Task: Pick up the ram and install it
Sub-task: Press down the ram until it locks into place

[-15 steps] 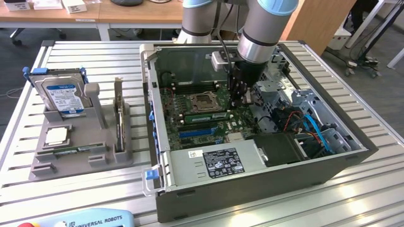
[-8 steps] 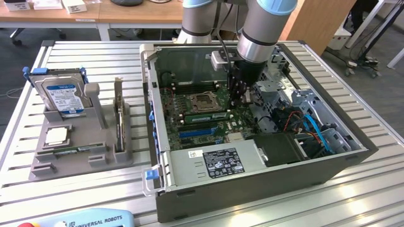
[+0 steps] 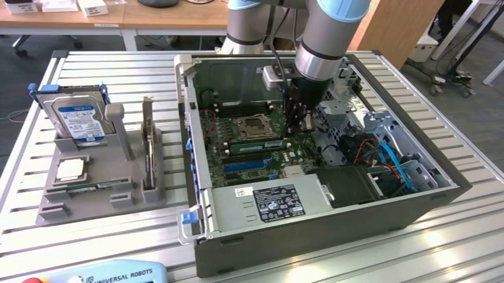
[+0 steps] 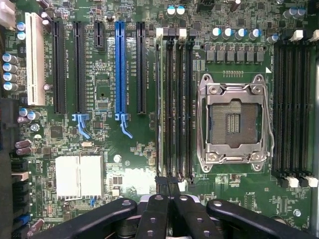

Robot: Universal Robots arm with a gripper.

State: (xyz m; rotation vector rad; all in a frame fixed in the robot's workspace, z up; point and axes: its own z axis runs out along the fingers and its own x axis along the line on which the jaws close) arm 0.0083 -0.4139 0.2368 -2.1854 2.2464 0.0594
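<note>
The ram [image 4: 160,104] shows edge-on as a thin pale strip in the outermost memory slot beside the empty CPU socket [image 4: 233,123]. In the exterior view the ram [image 3: 256,143] is a green stick lying low on the motherboard just in front of the socket. My gripper [image 4: 168,185] is inside the open computer case [image 3: 315,227], its black fingers [image 4: 162,189] drawn close together over the near end of that slot. Whether they touch the ram I cannot tell. In the exterior view the gripper [image 3: 303,131] hangs at the stick's end on the exterior view's right.
A grey holder [image 3: 94,194] on the exterior view's left carries the silver hard drive [image 3: 79,121], a dark expansion card [image 3: 147,138] on edge and a thin green strip [image 3: 98,187]. Cables and drive bays [image 3: 378,153] crowd the case's right. Blue and black card slots [image 4: 119,69] lie beside the memory slots.
</note>
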